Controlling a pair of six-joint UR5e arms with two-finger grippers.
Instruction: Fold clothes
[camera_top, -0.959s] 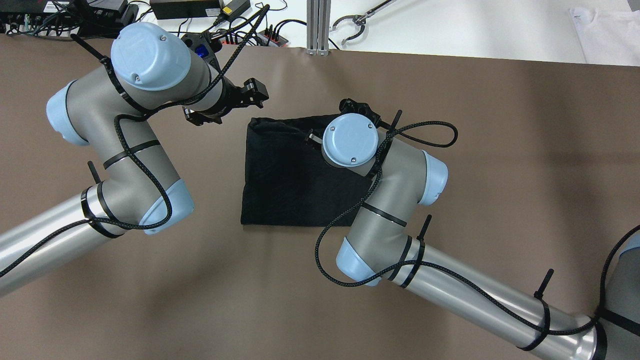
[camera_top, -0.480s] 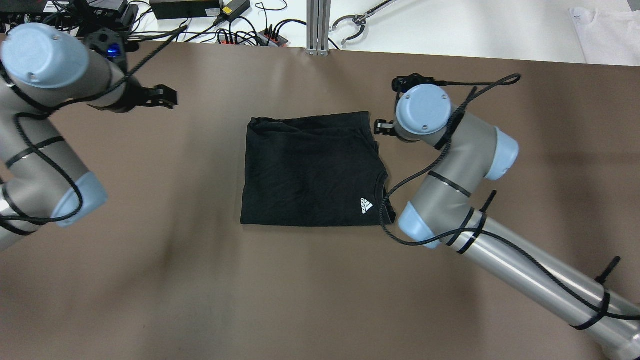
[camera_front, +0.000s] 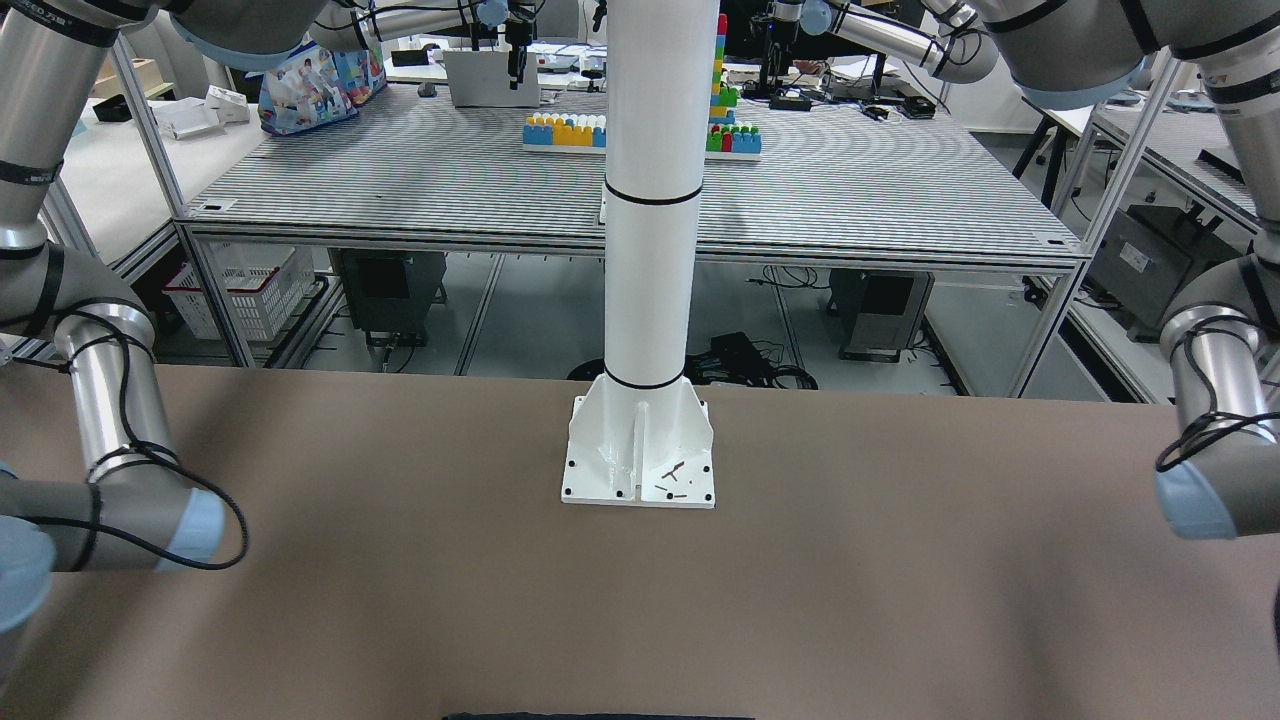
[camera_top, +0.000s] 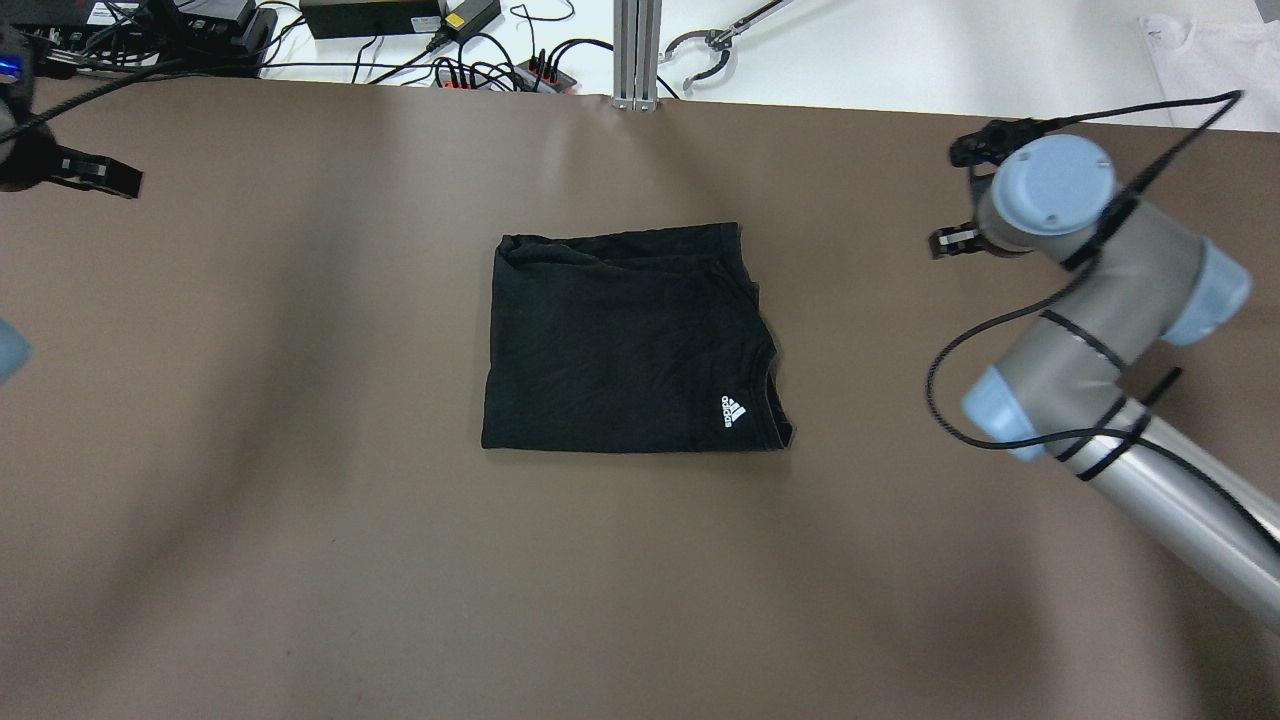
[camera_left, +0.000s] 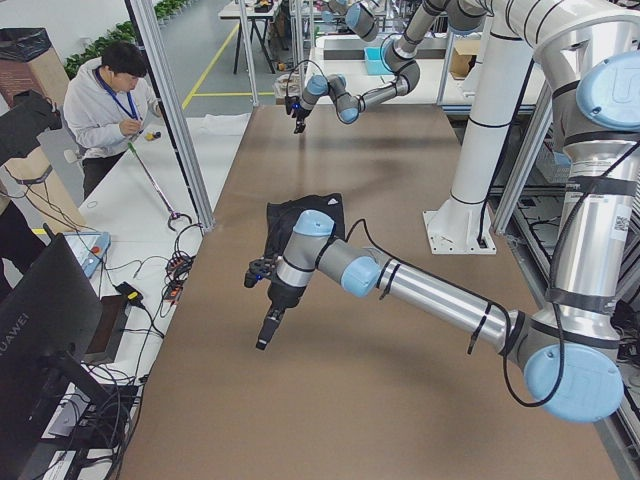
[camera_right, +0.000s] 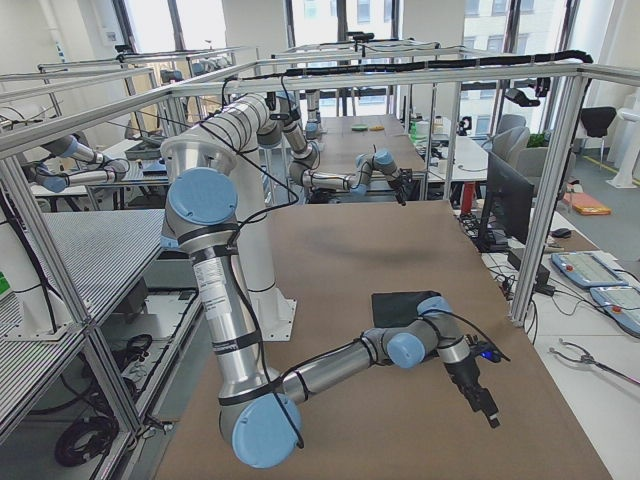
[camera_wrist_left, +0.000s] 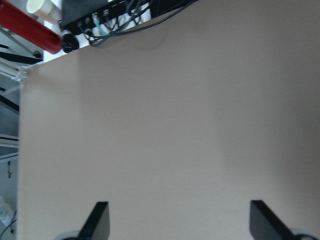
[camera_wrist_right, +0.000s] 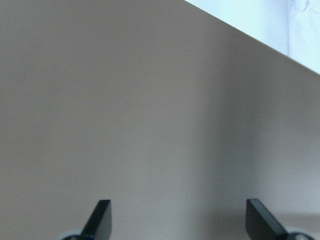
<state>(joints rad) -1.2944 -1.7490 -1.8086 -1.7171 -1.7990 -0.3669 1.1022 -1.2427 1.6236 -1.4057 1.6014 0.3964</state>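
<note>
The clothes (camera_top: 620, 340) are one black shirt, folded into a rectangle with a small white logo near its front right corner. It lies flat at the table's middle and shows as a thin dark strip (camera_front: 600, 716) in the front-facing view. My left gripper (camera_top: 105, 178) hovers at the far left edge, well away from it. In the left wrist view its fingers (camera_wrist_left: 97, 222) stand wide apart over bare table. My right gripper (camera_top: 945, 242) hangs off to the right of the shirt. Its fingers (camera_wrist_right: 100, 220) are also spread, with nothing between them.
The white pole's base (camera_front: 640, 455) stands at the robot's side of the brown table (camera_top: 300, 550). Cables and power strips (camera_top: 480, 70) line the far edge beside an aluminium post (camera_top: 636, 50). A white cloth (camera_top: 1210, 60) lies beyond the table. A person (camera_left: 110, 100) stands nearby.
Both arms have swung outward from the shirt, the left to the far left edge and the right off to the right. The shirt, earlier partly covered, lies still in full view.
</note>
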